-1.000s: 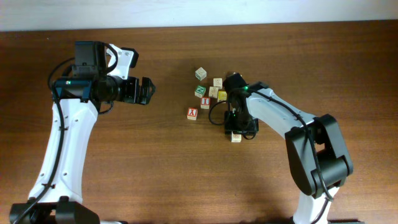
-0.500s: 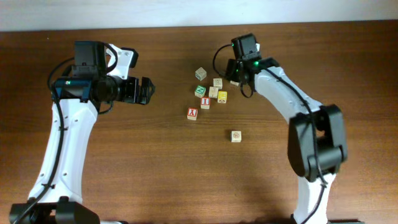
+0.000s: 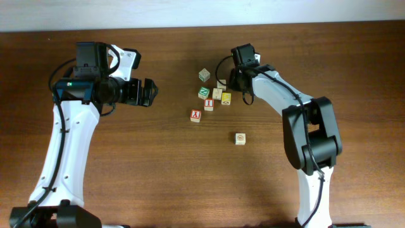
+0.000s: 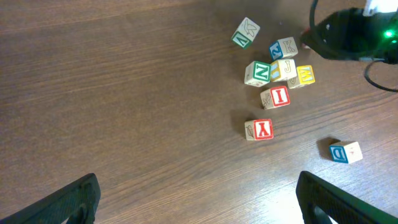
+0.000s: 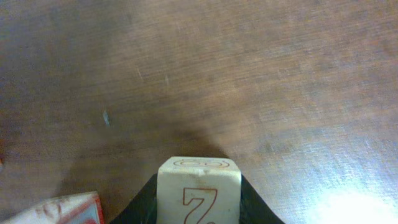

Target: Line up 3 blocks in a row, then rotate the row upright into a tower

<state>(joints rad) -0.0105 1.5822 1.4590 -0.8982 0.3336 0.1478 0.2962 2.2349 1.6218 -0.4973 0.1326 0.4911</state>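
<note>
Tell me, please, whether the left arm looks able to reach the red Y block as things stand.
Probably yes: the red Y block sits apart, only table lies between it and the left arm, and the jaws stand open.

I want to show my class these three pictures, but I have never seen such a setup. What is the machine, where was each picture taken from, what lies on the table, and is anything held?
The machine is two robot arms, a left arm and a right arm, at a wooden table. The wide picture looks down from above. The other two come from a camera on each wrist.

Small wooden alphabet cubes lie on the table. Most sit in a loose cluster that includes a red Y cube, a red I cube and a yellow cube. One lone cube sits apart.

The left gripper hangs open, holding nothing. The right gripper is at the cluster, and its fingers appear closed against both sides of a cream cube.
</note>
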